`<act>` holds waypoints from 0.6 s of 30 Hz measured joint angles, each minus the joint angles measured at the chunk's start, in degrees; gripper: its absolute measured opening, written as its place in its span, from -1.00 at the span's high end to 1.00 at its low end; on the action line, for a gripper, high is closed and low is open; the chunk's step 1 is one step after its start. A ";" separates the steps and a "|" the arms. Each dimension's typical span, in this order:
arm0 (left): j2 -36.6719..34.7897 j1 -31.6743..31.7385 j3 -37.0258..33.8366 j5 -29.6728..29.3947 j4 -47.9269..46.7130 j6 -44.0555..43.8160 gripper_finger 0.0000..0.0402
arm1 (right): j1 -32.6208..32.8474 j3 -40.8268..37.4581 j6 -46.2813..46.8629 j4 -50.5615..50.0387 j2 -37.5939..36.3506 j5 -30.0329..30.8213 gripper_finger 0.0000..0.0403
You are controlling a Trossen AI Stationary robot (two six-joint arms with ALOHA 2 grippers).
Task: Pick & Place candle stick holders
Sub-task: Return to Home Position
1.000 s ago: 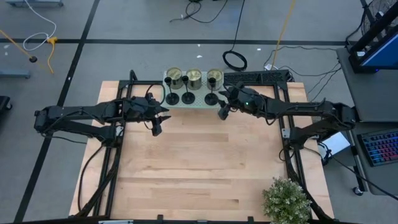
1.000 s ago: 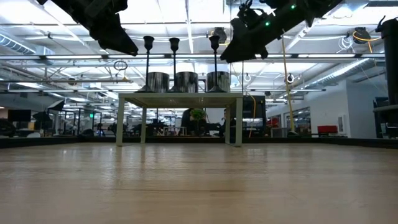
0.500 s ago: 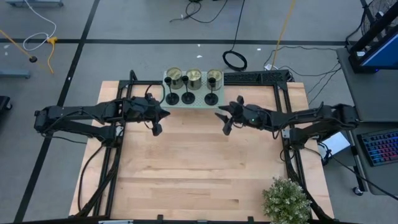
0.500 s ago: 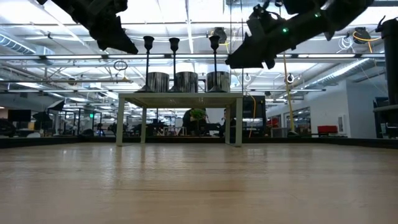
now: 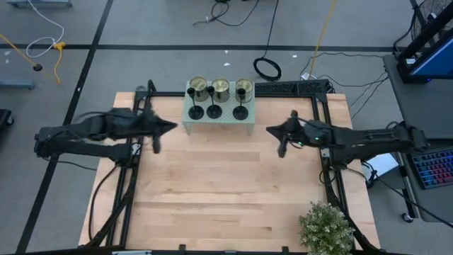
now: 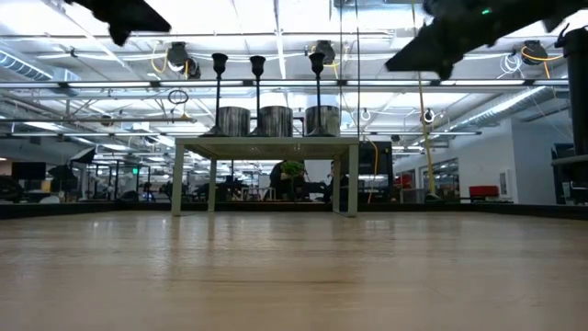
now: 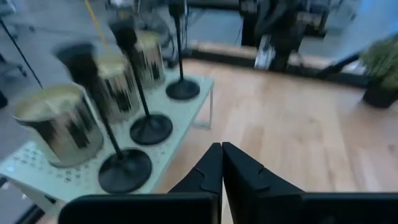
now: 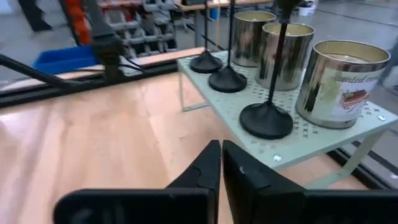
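Three black candle stick holders [image 5: 195, 112] [image 5: 214, 111] [image 5: 241, 112] stand upright on their disc bases along the front of a small pale green perforated shelf [image 5: 219, 125] at the table's far edge. In the low view the holders [image 6: 257, 92] rise above the shelf [image 6: 266, 142]. My left gripper [image 7: 221, 152] is shut and holds nothing. It hovers left of the shelf [image 5: 172, 127], with the nearest holder base [image 7: 124, 170] ahead of it. My right gripper [image 8: 221, 149] is also shut on nothing and hovers right of the shelf [image 5: 269, 130], facing a holder base [image 8: 266, 119].
Three greenish-gold tins [image 5: 197, 86] [image 5: 221, 86] [image 5: 244, 86] stand behind the holders on the shelf. A potted plant [image 5: 325, 228] sits at the table's near right corner. Black frame rails [image 5: 141, 106] run along the sides. Bare wood [image 5: 226, 184] lies in front of the shelf.
Both grippers have drawn away from the shelf, above the table. The left went toward the table's left edge. The right went toward the right edge and a little toward the near edge. The holders have stayed upright on the shelf.
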 joint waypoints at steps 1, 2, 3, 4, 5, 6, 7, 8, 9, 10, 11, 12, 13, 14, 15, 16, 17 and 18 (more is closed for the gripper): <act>-2.18 -0.41 0.00 -0.21 -0.62 0.01 0.91 | 0.73 -0.66 0.55 -1.21 -2.28 0.04 0.97; -4.40 -0.78 0.01 -0.38 -1.64 0.13 0.92 | 1.56 -1.58 1.09 -1.65 -4.46 0.14 0.97; -6.48 -1.13 0.02 -0.40 -2.96 0.49 0.94 | 2.39 -2.79 1.50 -1.61 -6.51 0.23 0.96; -8.28 -1.44 0.00 -0.36 -3.77 0.84 0.97 | 3.10 -4.07 1.66 -1.44 -8.57 0.25 0.96; -9.95 -1.82 0.03 -0.26 -4.29 1.03 0.98 | 3.77 -5.42 1.69 -1.28 -10.50 0.20 0.95; -11.41 -2.18 0.10 0.08 -5.20 1.06 0.98 | 4.46 -6.84 1.71 -0.60 -12.48 0.15 0.96; -12.55 -2.53 0.13 0.36 -6.33 1.08 0.97 | 5.07 -8.15 1.71 -0.10 -14.41 0.09 0.98; -13.47 -2.89 0.00 0.47 -7.42 1.10 0.95 | 5.65 -9.36 1.71 -0.10 -16.41 0.07 0.99; -14.21 -3.25 -0.55 0.66 -7.66 0.95 0.93 | 6.17 -10.42 1.72 -0.11 -18.29 0.02 0.99; -14.95 -3.64 -1.37 0.68 -7.62 0.44 0.92 | 6.72 -11.42 1.81 -0.03 -20.13 -0.01 0.99; -15.75 -3.95 -2.37 0.68 -7.50 0.08 0.92 | 7.18 -12.35 1.99 -0.13 -22.03 -0.05 0.99; -16.46 -4.21 -3.70 0.65 -7.27 0.01 0.92 | 7.61 -13.24 2.33 -0.33 -23.95 -0.46 0.99; -17.06 -4.42 -5.38 0.62 -6.48 0.05 0.92 | 7.93 -14.03 2.68 -0.23 -25.72 -1.44 0.98; -17.57 -4.67 -7.27 0.65 -5.33 0.07 0.94 | 8.15 -14.70 2.76 -0.10 -27.28 -2.66 0.99; -18.02 -4.92 -9.58 0.78 -3.63 0.06 0.97 | 8.30 -15.38 2.74 0.01 -28.69 -4.01 0.99; -18.33 -5.07 -11.89 1.30 -1.10 0.16 0.98 | 8.42 -16.03 2.74 0.01 -29.95 -5.09 1.00; -18.60 -5.30 -13.94 2.00 1.82 0.79 0.98 | 8.51 -16.65 2.76 -0.01 -31.14 -5.78 1.00; -18.76 -5.47 -15.98 2.78 4.96 1.79 0.97 | 8.57 -17.21 2.74 -0.03 -32.04 -5.78 0.99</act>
